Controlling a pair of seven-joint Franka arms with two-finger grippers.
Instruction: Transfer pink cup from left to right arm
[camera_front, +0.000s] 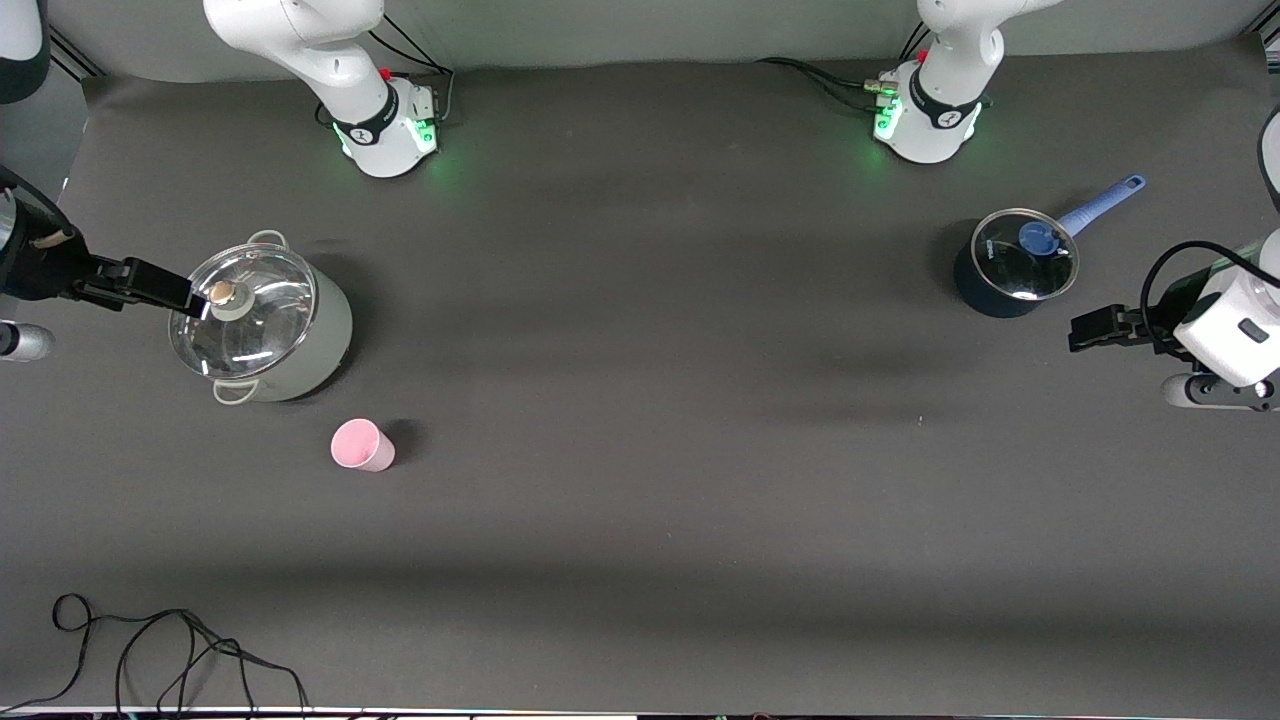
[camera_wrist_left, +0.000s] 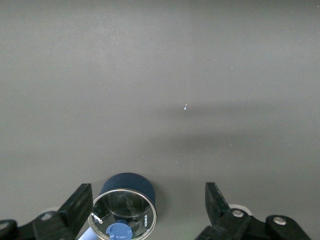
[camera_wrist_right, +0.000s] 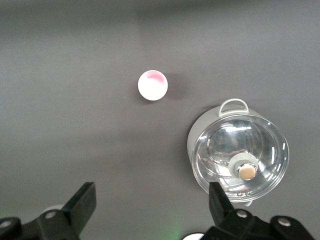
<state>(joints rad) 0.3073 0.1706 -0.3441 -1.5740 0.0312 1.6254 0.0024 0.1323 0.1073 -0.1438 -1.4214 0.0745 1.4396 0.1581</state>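
Presently, the pink cup (camera_front: 362, 445) is set upright on the table (camera_front: 640, 520), toward the right arm's end, just nearer the front camera than the lidded pot (camera_front: 262, 318). Open mat surrounds it. The right gripper (camera_wrist_right: 150, 210), over the pot, is spread wide, holding nothing. The left gripper (camera_wrist_left: 147, 212), over the blue saucepan (camera_front: 1015, 262), is likewise spread and unladen.

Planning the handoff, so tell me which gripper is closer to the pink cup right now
Right. The right gripper is open over the steel pot beside the pink cup; the left gripper is open beside the blue saucepan.
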